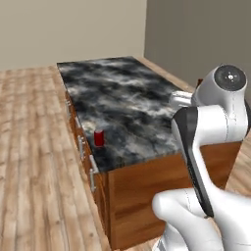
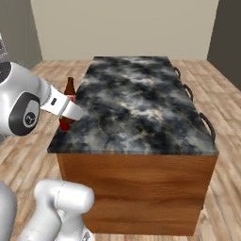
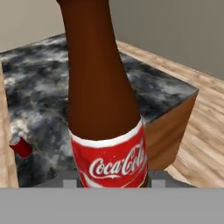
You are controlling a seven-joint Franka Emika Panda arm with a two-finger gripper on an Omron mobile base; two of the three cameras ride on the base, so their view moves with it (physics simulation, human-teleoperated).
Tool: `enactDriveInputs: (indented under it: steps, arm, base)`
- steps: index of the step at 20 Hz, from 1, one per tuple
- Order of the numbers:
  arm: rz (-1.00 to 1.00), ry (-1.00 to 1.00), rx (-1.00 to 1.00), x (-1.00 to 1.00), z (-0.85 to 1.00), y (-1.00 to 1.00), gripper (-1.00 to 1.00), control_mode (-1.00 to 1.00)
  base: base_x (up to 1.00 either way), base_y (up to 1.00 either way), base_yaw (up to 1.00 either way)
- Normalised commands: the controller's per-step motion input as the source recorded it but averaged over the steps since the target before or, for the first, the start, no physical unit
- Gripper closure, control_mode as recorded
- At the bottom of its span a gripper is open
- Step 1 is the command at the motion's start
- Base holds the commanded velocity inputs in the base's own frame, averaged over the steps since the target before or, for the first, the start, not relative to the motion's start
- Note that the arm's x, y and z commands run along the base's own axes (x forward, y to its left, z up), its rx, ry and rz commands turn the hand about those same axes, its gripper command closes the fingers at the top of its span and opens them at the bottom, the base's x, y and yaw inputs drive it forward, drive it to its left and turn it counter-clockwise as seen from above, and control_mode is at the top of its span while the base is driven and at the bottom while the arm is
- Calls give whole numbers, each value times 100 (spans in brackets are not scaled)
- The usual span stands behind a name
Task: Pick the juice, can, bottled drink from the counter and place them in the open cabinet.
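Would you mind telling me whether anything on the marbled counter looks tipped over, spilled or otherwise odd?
Nothing stands out. The small red can stands upright near the black and grey marbled counter edge, and the slim dark brown bottle with red label is upright in the tool. No spills.

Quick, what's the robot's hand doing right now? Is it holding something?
Gripper: closed on the bottled drink, the dark brown bottle with the red label.
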Motion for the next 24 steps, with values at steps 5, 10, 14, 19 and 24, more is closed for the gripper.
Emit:
enactDriveInputs:
  steps: [5,10,14,19,24]
  arm:
    - [0,0,0,0,0,0,100,100]
    - [0,0,0,0,0,0,100,100]
    - [0,0,0,0,0,0,100,100]
    - [0,0,0,0,0,0,100,100]
    - [0,0,0,0,0,0,100,100]
  base:
    - [-14,24,-75]
    - [5,8,-66]
    - [11,0,-58]
    - [16,1,-55]
    - [23,3,-55]
